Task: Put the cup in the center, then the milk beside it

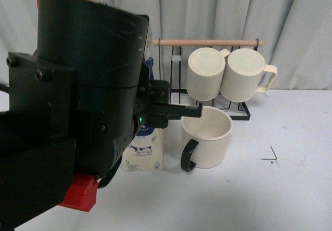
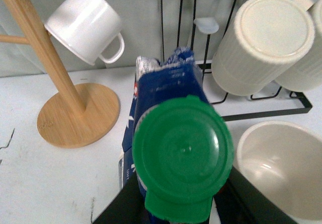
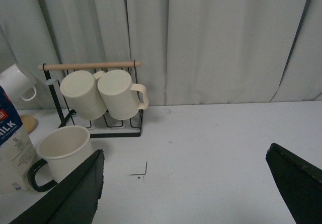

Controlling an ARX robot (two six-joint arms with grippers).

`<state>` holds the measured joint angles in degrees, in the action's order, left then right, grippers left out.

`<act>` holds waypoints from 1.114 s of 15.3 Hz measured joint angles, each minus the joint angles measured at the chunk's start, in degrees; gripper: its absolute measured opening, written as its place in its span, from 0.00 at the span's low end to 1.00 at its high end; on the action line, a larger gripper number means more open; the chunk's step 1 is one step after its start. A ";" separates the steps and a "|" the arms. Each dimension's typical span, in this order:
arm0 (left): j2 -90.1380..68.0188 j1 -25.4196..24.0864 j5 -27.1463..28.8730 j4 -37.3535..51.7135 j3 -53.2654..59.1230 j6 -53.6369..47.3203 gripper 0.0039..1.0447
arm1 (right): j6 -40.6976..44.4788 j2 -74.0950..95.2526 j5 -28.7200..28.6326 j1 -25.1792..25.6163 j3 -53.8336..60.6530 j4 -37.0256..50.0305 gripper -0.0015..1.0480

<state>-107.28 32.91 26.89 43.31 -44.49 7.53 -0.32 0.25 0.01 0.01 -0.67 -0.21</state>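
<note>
The cup (image 1: pixel 207 137), a wide cream mug with a black handle (image 1: pixel 188 155), stands upright on the white table in front of the rack. Just left of it is the blue-and-white milk (image 1: pixel 145 155), upright, with its base at table level. My left gripper (image 1: pixel 161 109) is opening at the carton's upper part. In the left wrist view the green cap (image 2: pixel 183 153) fills the middle between the black fingers (image 2: pixel 121 209), with the cup's rim (image 2: pixel 282 168) beside it. My right gripper (image 3: pixel 183 189) hangs open over bare table, to the right of the cup (image 3: pixel 63 151) and the milk (image 3: pixel 12 143).
A black wire rack (image 1: pixel 238 111) with a wooden rod holds two ribbed cream mugs (image 1: pixel 207 72) behind the cup. A wooden mug tree (image 2: pixel 75 113) carries a small white mug (image 2: pixel 85 22) at the back left. A black corner mark (image 1: pixel 272 154) lies right of the cup. Curtains close the back.
</note>
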 joint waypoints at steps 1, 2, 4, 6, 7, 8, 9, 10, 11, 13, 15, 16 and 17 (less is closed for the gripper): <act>1.53 0.50 0.09 -0.72 0.00 -0.39 0.38 | 0.00 0.00 0.00 0.00 0.00 0.02 0.94; 3.58 1.25 0.33 -2.08 0.26 -1.84 0.50 | 0.00 0.00 0.00 0.00 0.00 0.00 0.94; 10.91 2.29 -2.75 -7.78 3.43 -3.30 0.71 | 0.00 0.00 -0.02 0.00 0.00 0.00 0.94; 23.47 1.70 -12.68 -17.31 7.98 -3.63 0.92 | 0.00 0.00 -0.02 0.00 0.00 0.00 0.94; 42.29 -3.91 -27.06 -31.74 13.31 -6.58 0.93 | 0.00 0.00 0.00 0.00 0.00 0.00 0.94; 51.36 -5.51 -32.39 -34.53 14.12 -6.91 0.94 | 0.00 0.00 -0.04 0.00 0.00 0.00 0.94; 53.42 -4.61 -31.30 -31.21 14.01 -7.50 0.92 | 0.00 0.00 -0.04 0.00 0.00 0.00 0.94; 54.21 -2.16 -18.10 -18.82 18.45 -8.02 0.81 | 0.00 0.00 -0.04 0.00 0.00 0.02 0.94; 55.39 -3.34 -9.44 -14.53 23.71 -7.98 0.70 | 0.00 0.00 -0.02 0.00 0.00 0.00 0.94; 61.09 -10.14 -2.86 -13.81 29.81 -7.76 0.49 | 0.00 0.00 0.11 0.00 0.00 -0.02 0.94; 67.21 -13.92 -7.96 -14.21 32.59 -7.76 0.27 | 0.00 0.00 -0.02 0.00 0.00 0.02 0.94; 69.61 -16.68 -10.43 -15.50 34.82 -7.76 0.13 | 0.00 0.00 -0.02 0.00 0.00 0.00 0.94; 71.71 -18.97 -12.68 -16.81 36.72 -7.48 0.01 | 0.00 0.00 -0.02 0.00 0.00 0.00 0.94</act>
<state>-35.57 13.93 14.22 26.50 -7.77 0.05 -0.32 0.25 -0.01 0.01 -0.67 -0.21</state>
